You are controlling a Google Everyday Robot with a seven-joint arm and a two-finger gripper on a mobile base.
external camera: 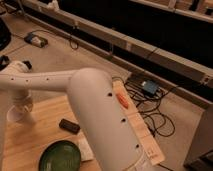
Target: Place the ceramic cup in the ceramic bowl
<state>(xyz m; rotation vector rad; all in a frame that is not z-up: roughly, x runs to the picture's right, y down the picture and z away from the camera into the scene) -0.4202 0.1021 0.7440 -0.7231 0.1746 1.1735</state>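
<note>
wood counter [42, 136]: tool [22, 106] at left edge, right by cup [13, 116], grip can't tell; bowl [60, 156] sits well apart.

the arm [100, 105] is glossy white with small dark dots. its white hand [22, 106] is at the far left of the table [47, 112], right by the pale whitish ceramic cup [12, 115]. the table is light honey wood. the ceramic bowl [60, 156] is dark green and shiny. a small block [69, 125] is near-black. on the grey-tan floor lies a blue box [149, 87] among black cables [155, 117].
</note>
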